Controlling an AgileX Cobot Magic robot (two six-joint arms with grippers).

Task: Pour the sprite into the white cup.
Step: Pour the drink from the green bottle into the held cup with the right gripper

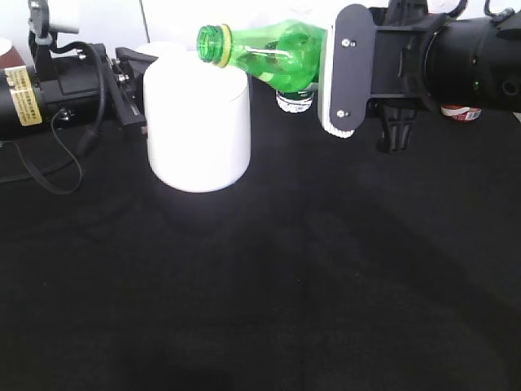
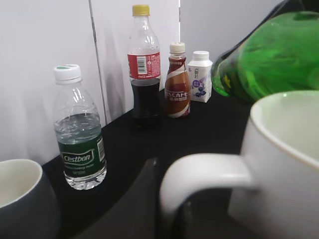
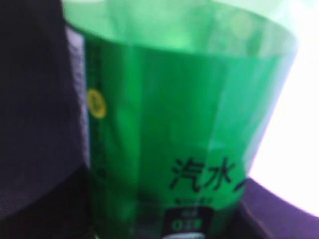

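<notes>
The sprite (image 1: 273, 57), a bright-green plastic bottle, is tilted almost flat with its open yellow-ringed mouth just above the rim of the white cup (image 1: 198, 130). My right gripper (image 1: 346, 73) is shut on the bottle's body; the green label fills the right wrist view (image 3: 184, 124). The cup is held upright above the black table. My left gripper (image 1: 130, 85) is at the cup's left side, shut on its loop handle (image 2: 204, 172). The left wrist view shows the cup's wall (image 2: 289, 154) and the sprite (image 2: 274, 59) above it. I see no liquid stream.
Along the back wall stand a clear water bottle (image 2: 79, 134), a dark cola bottle (image 2: 144, 64), a brown coffee bottle (image 2: 177, 82) and a small white bottle (image 2: 200, 77). A grey mug (image 2: 20, 199) sits beside my left gripper. A cable (image 1: 57, 155) lies at the left.
</notes>
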